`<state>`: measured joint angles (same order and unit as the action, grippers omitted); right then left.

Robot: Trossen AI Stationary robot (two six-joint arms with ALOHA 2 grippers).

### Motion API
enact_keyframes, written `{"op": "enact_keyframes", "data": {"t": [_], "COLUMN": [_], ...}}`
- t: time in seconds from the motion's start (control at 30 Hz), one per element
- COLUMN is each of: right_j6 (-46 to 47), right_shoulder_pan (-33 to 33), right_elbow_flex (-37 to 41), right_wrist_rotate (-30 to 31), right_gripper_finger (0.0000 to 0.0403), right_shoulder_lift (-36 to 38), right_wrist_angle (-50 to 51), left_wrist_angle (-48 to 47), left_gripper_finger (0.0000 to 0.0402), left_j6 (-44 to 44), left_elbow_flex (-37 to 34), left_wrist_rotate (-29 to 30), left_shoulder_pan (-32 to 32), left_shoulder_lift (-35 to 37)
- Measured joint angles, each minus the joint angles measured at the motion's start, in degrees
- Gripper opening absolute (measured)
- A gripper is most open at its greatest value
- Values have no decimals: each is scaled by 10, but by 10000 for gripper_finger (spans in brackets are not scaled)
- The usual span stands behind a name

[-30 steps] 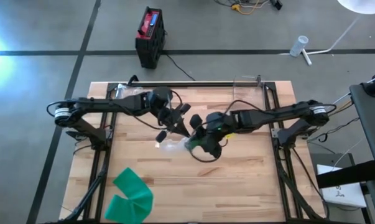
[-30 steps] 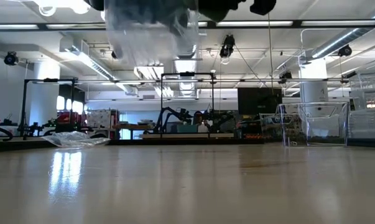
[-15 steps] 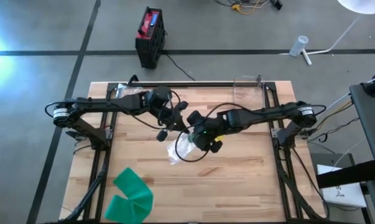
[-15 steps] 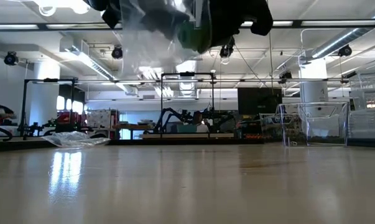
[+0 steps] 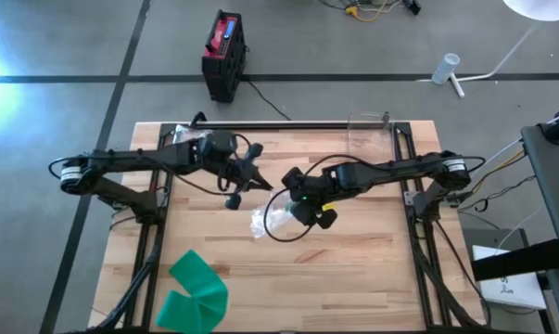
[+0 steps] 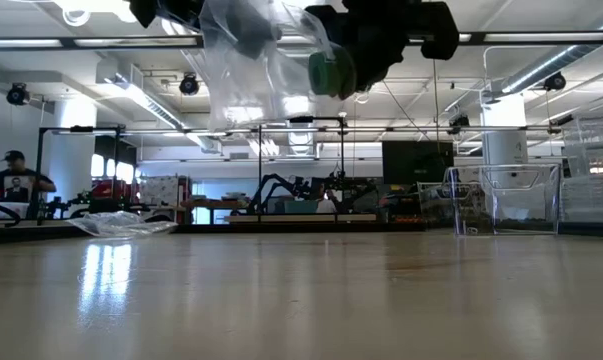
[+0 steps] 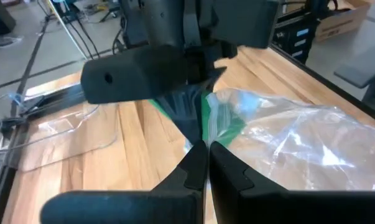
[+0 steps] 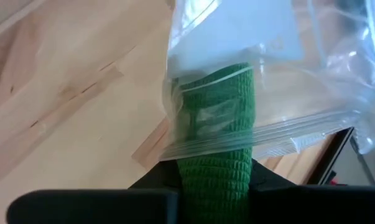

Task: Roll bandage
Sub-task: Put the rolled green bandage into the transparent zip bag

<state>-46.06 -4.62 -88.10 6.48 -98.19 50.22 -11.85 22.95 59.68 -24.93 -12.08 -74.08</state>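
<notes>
A: Nearest, low on the pale wooden table (image 5: 372, 260): a loose flat green bandage strip (image 5: 194, 289), bent in a V, near the front left corner.

B: And in the middle?

A: Right gripper (image 5: 305, 206), up off the table, clamped on a rolled green bandage (image 8: 215, 155). Roll half inside a clear plastic zip bag (image 5: 272, 221), half sticking out past the zip edge. Seen from table height as a round green end (image 6: 327, 72) under the dark gripper, with the bag hanging beside it.

B: Left side?

A: Left gripper (image 5: 260, 186) just beside the bag, jaws together. Fingertips (image 7: 203, 163) pressed tight; looks pinched on the bag's edge, but hard to tell.

B: Farther back?

A: A clear plastic box (image 5: 370, 130) at the far edge of the table. Another crumpled clear bag (image 6: 121, 223) lying at the far left. Past the table, on the grey floor, a red and black box (image 5: 223, 54) with a cable. A person (image 6: 13, 178) far off in the room.
</notes>
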Motion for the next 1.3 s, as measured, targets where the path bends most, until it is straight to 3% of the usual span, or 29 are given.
{"op": "enact_keyframes", "data": {"t": [0.2,0.3,0.43,0.7,1.0,1.3], "right_j6": [4,14,3,-121,-207,-275], "right_shoulder_pan": [9,26,40,19,-11,-34], "right_elbow_flex": [1,1,2,3,7,8], "right_wrist_rotate": [1,-14,-26,60,229,249], "right_gripper_finger": [50,50,50,50,50,54], "right_shoulder_lift": [8,0,-15,-14,-14,-13], "right_wrist_angle": [-21,-14,-8,-43,-70,-71], "left_wrist_angle": [59,143,224,259,318,314], "left_gripper_finger": [0,0,0,0,0,0], "left_j6": [-14,-14,-5,78,135,131], "left_elbow_flex": [-50,-76,-98,-109,-109,-108], "left_wrist_rotate": [50,89,97,211,215,210], "left_shoulder_pan": [19,30,35,49,69,77], "left_shoulder_lift": [-6,-17,-37,-83,-86,-84]}}
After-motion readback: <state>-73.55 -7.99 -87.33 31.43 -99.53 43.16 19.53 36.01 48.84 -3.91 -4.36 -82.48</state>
